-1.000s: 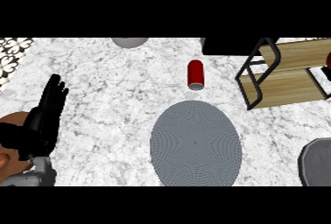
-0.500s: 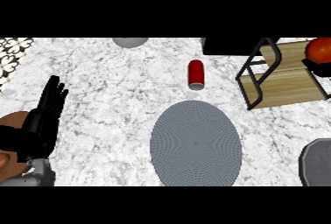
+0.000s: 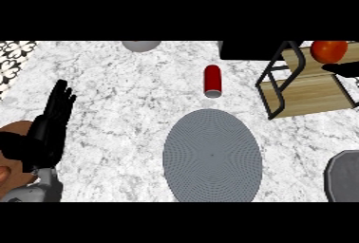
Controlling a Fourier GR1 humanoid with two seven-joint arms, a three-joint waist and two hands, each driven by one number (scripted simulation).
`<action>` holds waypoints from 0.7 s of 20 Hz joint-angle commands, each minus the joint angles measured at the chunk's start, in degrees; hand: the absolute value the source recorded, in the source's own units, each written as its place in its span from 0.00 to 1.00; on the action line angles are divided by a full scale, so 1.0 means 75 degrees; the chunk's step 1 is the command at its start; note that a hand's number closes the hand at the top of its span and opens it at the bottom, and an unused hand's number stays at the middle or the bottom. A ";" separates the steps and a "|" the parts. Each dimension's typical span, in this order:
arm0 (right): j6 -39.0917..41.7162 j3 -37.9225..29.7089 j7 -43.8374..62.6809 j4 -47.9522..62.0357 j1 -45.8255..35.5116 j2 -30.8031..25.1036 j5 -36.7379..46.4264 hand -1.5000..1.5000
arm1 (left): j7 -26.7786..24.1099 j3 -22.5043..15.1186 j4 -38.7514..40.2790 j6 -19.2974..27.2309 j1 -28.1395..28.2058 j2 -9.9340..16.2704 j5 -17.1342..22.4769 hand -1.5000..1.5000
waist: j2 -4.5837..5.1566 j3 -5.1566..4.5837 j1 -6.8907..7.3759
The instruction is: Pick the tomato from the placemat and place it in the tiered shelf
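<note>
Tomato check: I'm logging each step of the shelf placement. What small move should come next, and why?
Probably ease the right hand back from the tomato. The tomato sits over the tiered shelf's upper board, the placemat is bare, and only dark fingertips show by the tomato. Whether they grip it is unclear.

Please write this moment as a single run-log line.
tomato: over tiered shelf | right hand: beside it, grip unclear | left hand: open, resting | placemat: bare

Single head view, steeply down onto the marble counter, forearms from below.
</note>
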 commanded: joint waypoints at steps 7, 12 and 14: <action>0.0596 -0.0919 -0.0627 0.0299 -0.0306 -0.0523 -0.1196 0.00 | -0.0122 -0.0012 0.0028 0.0125 0.0059 -0.0103 -0.0171 0.50 | -0.0009 0.0002 -0.0060; 0.0384 -0.1373 0.0197 -0.0032 -0.0062 -0.1103 -0.1555 0.00 | -0.0109 0.0138 0.0099 -0.0130 0.0090 0.0031 0.0076 0.50 | -0.0029 -0.0002 -0.0112; 0.0712 -0.1760 0.0351 0.0372 -0.0112 -0.1755 -0.1817 0.00 | 0.0275 0.0075 -0.0302 0.0040 0.0031 -0.0015 -0.0005 0.50 | -0.0018 0.0005 -0.0072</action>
